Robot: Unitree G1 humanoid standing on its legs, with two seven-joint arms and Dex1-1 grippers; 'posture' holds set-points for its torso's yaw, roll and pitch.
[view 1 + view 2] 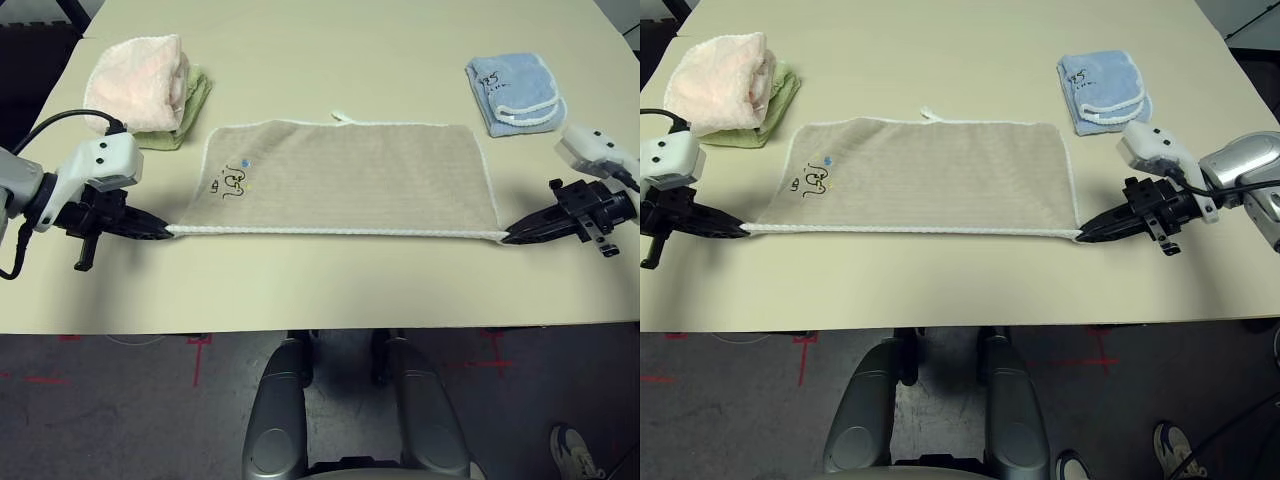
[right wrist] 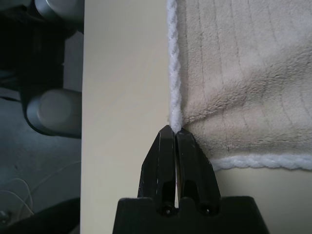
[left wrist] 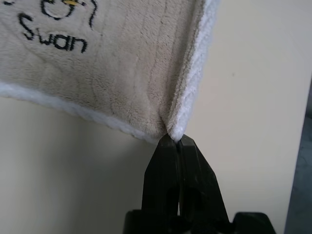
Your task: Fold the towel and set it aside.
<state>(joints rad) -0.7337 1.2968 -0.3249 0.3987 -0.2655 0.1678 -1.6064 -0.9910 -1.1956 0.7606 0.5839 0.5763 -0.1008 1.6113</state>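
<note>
On worktop [image 1: 330, 290], towel [image 1: 350, 175] lies spread; I've L end effector [image 3: 178, 139] and R end effector [image 2: 176, 130] pinched shut on its near corners. Folding + setting aside remain, I reckon.

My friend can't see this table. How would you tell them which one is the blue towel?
Look at the big cream table, at the far part on the robot's right, beyond the wide beige towel. The small folded blue towel lies there by itself, with white edging and a little dark drawing, while the pink and green ones are stacked together.
</note>
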